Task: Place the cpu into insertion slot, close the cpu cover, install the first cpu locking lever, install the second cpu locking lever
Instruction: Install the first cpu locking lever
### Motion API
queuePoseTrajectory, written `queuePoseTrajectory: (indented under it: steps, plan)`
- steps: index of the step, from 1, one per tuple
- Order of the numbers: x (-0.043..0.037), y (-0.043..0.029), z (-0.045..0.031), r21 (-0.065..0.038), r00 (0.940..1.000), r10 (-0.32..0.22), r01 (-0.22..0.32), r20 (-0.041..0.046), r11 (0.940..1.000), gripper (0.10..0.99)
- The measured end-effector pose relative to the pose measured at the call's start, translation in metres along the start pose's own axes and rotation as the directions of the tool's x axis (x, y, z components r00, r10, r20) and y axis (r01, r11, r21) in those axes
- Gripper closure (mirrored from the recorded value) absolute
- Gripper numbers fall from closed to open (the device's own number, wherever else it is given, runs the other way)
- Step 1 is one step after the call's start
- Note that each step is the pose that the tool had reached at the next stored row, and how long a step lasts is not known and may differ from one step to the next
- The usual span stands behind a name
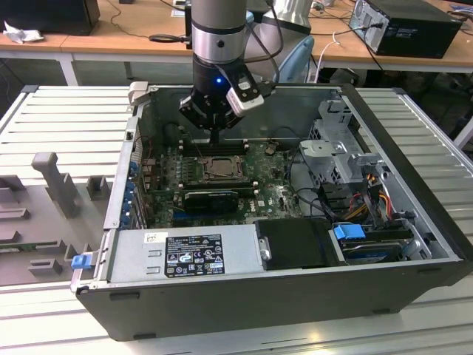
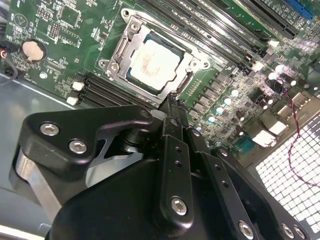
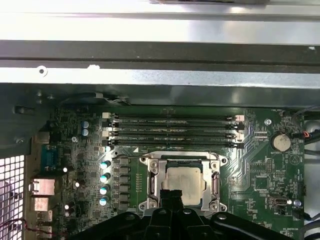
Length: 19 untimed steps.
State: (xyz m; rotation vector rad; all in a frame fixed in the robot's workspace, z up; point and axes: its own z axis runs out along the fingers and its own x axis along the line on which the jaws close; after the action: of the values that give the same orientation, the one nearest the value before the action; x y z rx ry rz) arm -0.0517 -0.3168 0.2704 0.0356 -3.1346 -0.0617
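Note:
The cpu [image 2: 152, 63] [image 3: 186, 180] is a pale silver square lying flat in the insertion slot [image 1: 219, 168] on the green board inside the open computer case. The cpu cover [image 2: 121, 45] [image 3: 151, 180], a metal frame with a square cut-out, lies down around the chip. My gripper [image 2: 172, 102] [image 3: 172, 196] [image 1: 214, 137] hangs just above the slot's edge, off the chip. Its black fingers are shut together with nothing between them.
Long memory slots [image 3: 172, 132] [image 2: 225, 30] run beside the socket. A black ridged card [image 1: 211, 198] lies on the slot's other side. A power supply [image 1: 185, 255] stands nearest the camera, and a drive cage [image 1: 340, 148] with cables [image 1: 369, 192] stands at the exterior view's right. Case walls [image 3: 160, 75] ring the board.

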Motion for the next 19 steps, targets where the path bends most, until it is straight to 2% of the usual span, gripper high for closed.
queuePoseTrajectory:
  steps: [7,10,14,16,17,19]
  plan:
    - [0.0000,0.0000,0.0000,0.000,0.9985,-0.054,0.054,-0.0004,0.9985,0.980]
    - [0.0000,0.0000,0.0000,0.001,0.9949,-0.101,0.101,-0.0015,0.9949,0.980]
    - [0.0000,0.0000,0.0000,0.001,0.9849,-0.173,0.173,-0.0038,0.9849,0.980]
    - [0.0000,0.0000,0.0000,0.001,0.9784,-0.207,0.207,-0.0047,0.9784,0.980]
    - [0.0000,0.0000,0.0000,0.001,0.9731,-0.230,0.230,-0.0052,0.9732,0.980]
    - [0.0013,0.0000,0.0000,0.002,0.9706,-0.241,0.241,-0.0009,0.9706,0.980]
